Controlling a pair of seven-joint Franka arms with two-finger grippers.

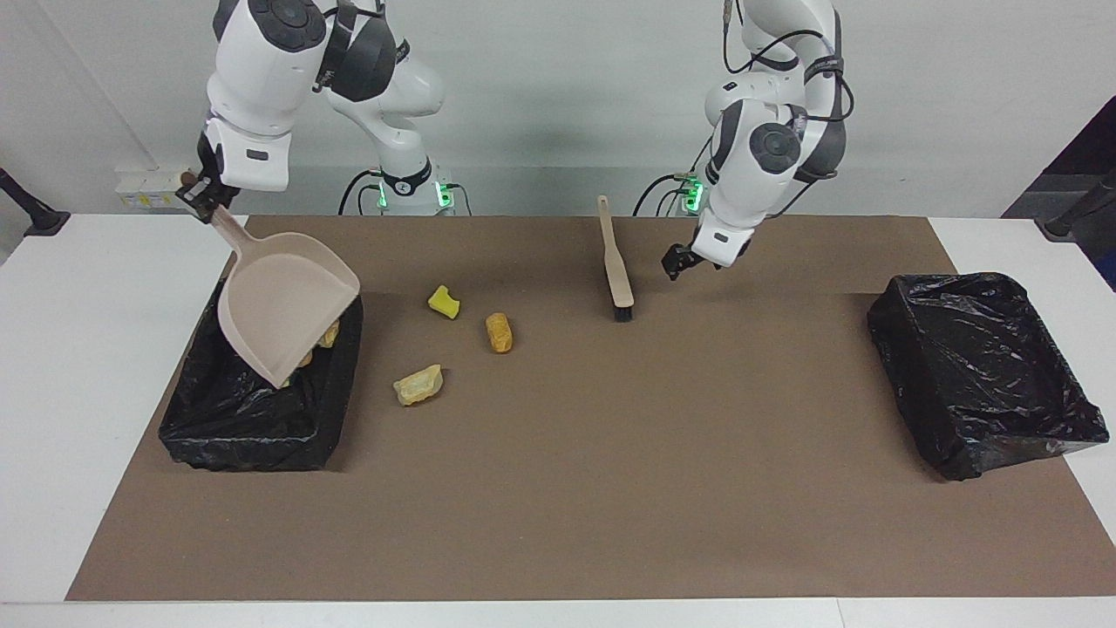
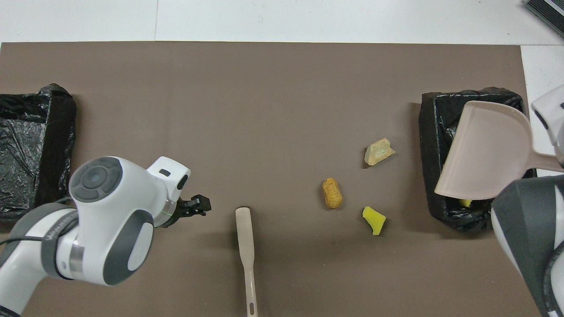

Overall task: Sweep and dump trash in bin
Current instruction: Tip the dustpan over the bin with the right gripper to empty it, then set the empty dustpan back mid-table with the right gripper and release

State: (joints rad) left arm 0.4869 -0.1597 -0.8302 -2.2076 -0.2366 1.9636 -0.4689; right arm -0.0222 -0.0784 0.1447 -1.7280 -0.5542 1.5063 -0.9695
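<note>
I see my right gripper, closed on the handle of a beige dustpan, holding it tipped mouth-down over the black-lined bin at the right arm's end of the table. Some trash lies in that bin, mostly hidden under the pan. Three pieces lie on the brown mat beside the bin: a yellow sponge bit, an orange bread lump and a pale crust. The brush lies loose on the mat, with my left gripper just beside it, fingers apart and empty. I judge the risk is regrasping that brush off-centre, scattering pieces.
</note>
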